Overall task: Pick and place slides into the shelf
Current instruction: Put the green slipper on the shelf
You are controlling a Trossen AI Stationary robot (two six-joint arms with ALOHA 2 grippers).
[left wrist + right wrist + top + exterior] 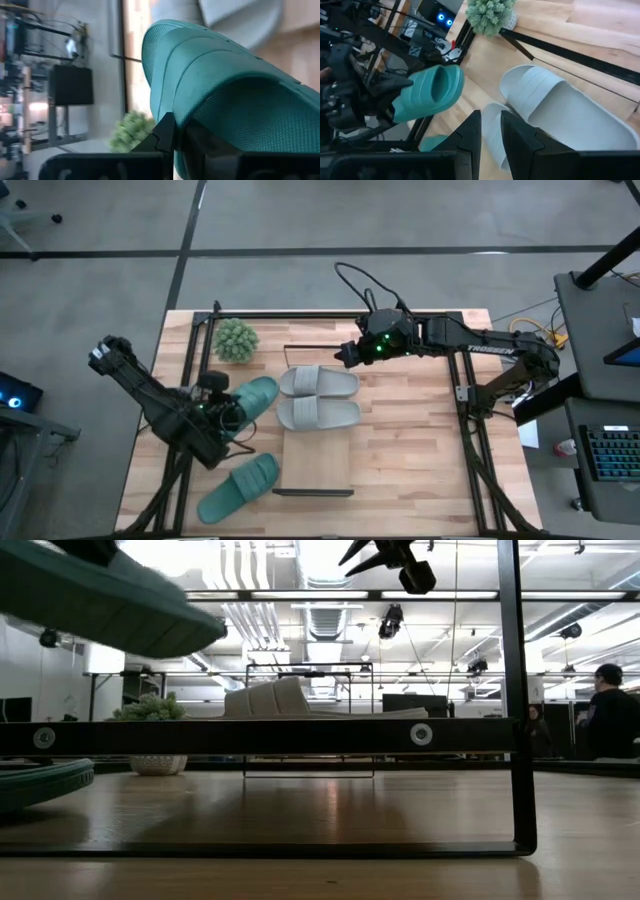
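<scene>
My left gripper [218, 408] is shut on a teal-green slide [252, 398], which hangs above the table's left part, just left of the shelf [318, 462]. In the low view this slide [100, 600] shows tilted and well above the tabletop. The other teal slide [238, 488] lies flat on the table near the front left. Two light grey slides [318, 381] [318, 415] lie side by side on the shelf's far half. My right gripper [343, 356] hovers over the shelf's far end, slightly open with nothing between its fingers [470, 135]. My left gripper pinches the teal slide between its two fingers at the end nearest the arm [176, 116]. The fingers come from the table's left, slanting down. The slide is lifted clear, and its free end [270, 387] points toward the grey slides.
A small potted plant [235, 340] stands at the table's far left. The shelf's black end frames [312, 492] rise at the near and far ends. The near half of the shelf plank is bare wood. People sit in the room beyond [605, 720].
</scene>
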